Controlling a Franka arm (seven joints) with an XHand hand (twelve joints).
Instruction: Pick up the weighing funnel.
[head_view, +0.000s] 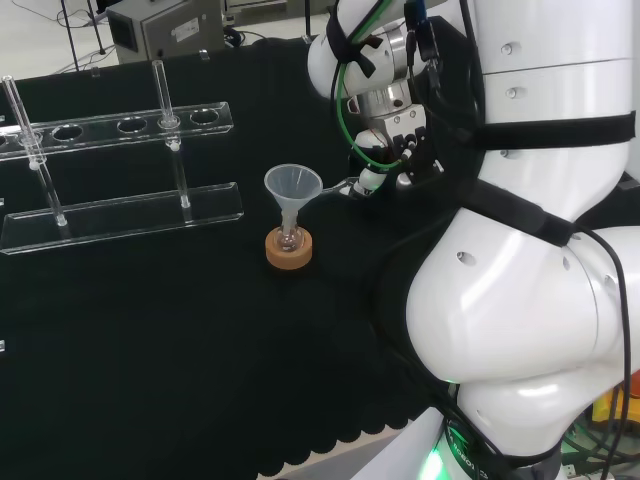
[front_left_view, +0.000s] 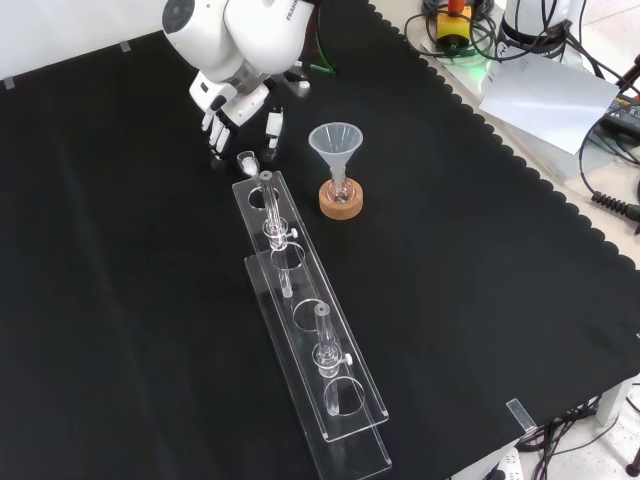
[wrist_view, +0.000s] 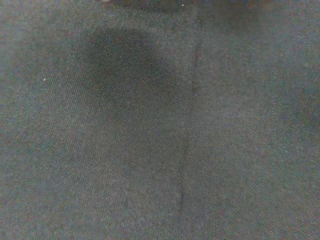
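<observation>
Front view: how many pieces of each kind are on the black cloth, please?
Funnel: 1
Weighing funnel: 1
Small flask: 1
Cork ring: 1
Clear rack: 1
Tubes in the rack: 2
Total: 7

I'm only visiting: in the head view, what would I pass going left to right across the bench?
Clear plastic rack holding upright glass tubes → clear cone-shaped funnel standing in a small flask on a cork ring → black and white hand → the arm's big white links.
</observation>
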